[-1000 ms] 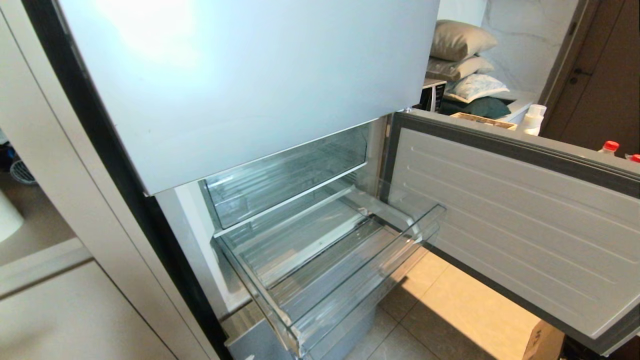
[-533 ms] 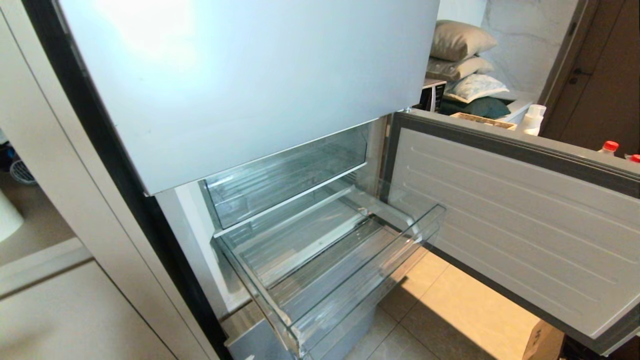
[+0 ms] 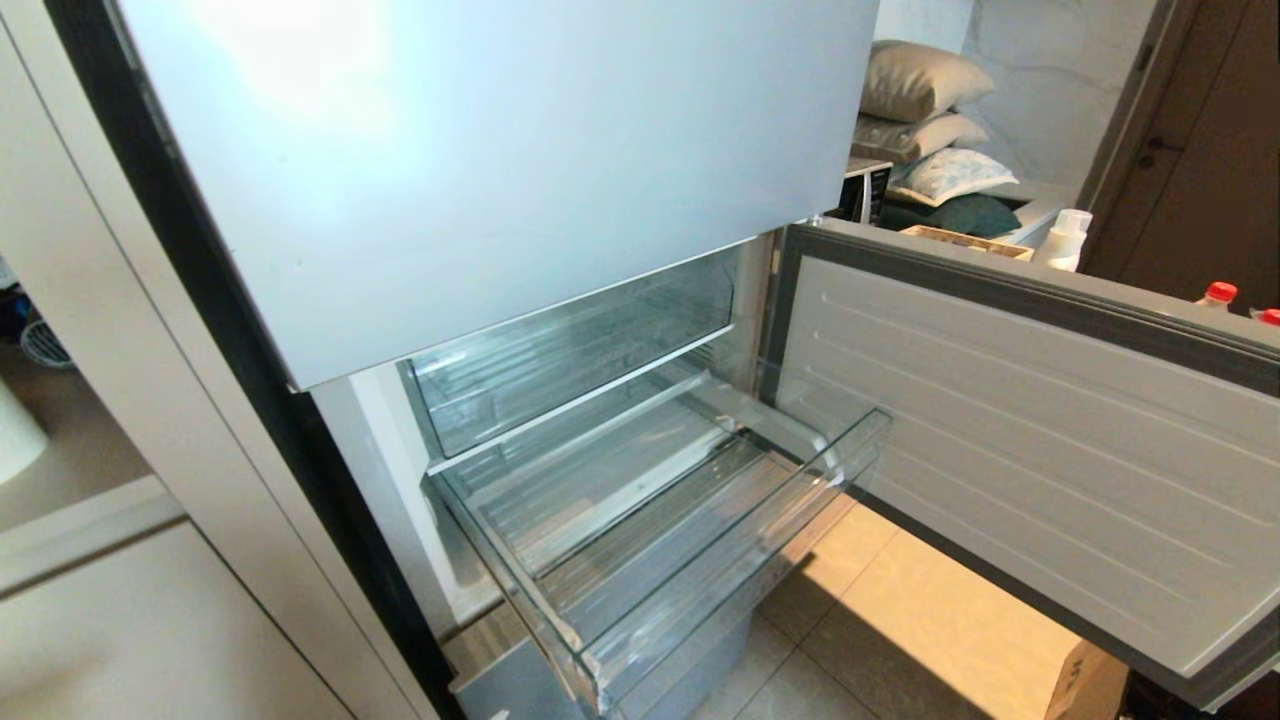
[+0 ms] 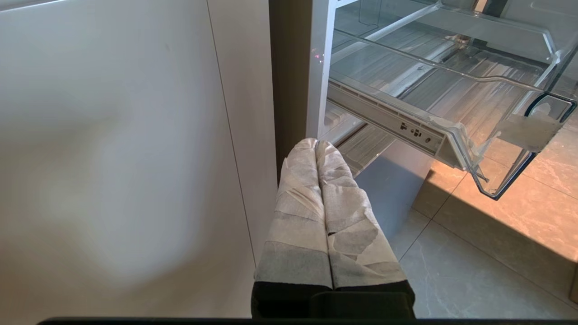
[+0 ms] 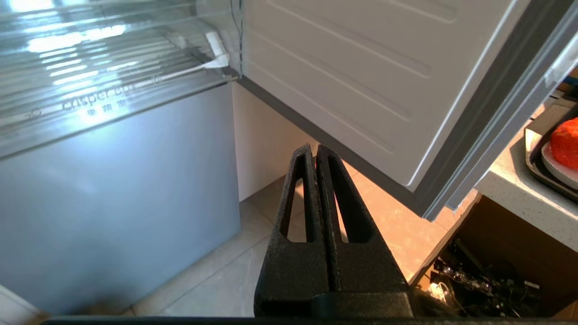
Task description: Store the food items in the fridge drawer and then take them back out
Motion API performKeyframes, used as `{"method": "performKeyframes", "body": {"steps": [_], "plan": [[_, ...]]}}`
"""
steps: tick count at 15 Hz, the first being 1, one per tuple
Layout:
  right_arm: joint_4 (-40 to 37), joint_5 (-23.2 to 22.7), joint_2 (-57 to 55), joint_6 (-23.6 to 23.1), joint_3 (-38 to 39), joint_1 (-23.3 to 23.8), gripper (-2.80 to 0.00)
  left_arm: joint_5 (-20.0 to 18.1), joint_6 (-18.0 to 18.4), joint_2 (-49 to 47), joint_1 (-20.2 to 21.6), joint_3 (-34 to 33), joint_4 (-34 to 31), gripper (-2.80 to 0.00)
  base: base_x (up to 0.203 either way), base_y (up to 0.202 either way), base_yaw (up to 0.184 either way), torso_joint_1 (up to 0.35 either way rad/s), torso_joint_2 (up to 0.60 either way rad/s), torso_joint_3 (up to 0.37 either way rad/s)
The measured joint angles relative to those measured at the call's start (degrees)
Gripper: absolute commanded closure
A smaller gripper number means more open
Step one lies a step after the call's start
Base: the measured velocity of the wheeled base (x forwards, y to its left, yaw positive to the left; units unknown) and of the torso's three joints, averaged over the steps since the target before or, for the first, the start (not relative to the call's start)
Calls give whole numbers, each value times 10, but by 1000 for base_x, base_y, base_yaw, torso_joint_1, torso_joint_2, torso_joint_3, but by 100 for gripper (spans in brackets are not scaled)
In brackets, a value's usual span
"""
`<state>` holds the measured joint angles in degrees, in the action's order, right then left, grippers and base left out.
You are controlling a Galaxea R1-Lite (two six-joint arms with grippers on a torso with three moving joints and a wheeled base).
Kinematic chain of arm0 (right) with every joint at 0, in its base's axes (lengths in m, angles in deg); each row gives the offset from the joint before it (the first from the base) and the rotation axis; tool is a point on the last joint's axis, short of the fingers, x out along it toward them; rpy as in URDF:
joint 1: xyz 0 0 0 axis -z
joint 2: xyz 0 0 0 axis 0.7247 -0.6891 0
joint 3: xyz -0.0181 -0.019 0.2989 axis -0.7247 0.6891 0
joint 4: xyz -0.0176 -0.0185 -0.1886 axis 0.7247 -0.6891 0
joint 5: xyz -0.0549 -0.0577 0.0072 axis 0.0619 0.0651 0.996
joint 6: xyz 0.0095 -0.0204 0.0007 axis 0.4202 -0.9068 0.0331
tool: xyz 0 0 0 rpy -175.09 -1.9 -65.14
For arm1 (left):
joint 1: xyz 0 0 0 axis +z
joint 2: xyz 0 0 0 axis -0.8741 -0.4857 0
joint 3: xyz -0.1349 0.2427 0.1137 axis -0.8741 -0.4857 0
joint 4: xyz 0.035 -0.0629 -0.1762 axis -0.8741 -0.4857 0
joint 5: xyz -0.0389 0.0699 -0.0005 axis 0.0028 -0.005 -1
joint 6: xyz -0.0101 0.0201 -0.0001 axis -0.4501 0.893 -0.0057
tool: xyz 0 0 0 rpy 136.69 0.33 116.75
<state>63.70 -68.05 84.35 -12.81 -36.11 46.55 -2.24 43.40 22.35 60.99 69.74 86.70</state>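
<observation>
drawer (image 3: 640, 540) pulled out and empty, so the job looks done. one red food piece (image 5: 565, 142) sits on the counter tray. i've got both grippers (image 4: 317, 146) (image 5: 313, 151) pinched shut, holding nothing, parked low.

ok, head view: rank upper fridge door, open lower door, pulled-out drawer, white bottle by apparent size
1. upper fridge door
2. open lower door, though it's nearer the camera
3. pulled-out drawer
4. white bottle, far back, so likely understated

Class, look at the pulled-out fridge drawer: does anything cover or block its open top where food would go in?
Nothing visible does. The fridge drawer is pulled out, its top uncovered, with the open door standing to its right.
</observation>
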Motion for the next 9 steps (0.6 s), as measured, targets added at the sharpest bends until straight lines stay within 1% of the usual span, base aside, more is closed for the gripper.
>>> {"method": "performKeyframes", "body": {"steps": [3, 4, 9], "plan": [[-1, 2, 5, 5, 0, 0, 0, 0, 0, 0, 0, 0, 0, 0, 0, 0, 0, 0, 0, 0], [-1, 3, 6, 9, 0, 0, 0, 0, 0, 0, 0, 0, 0, 0, 3, -12, 71, -1, -1, -4], [0, 5, 6, 16, 0, 0, 0, 0, 0, 0, 0, 0, 0, 0, -1, -7, 171, 2, 0, 4]]}}
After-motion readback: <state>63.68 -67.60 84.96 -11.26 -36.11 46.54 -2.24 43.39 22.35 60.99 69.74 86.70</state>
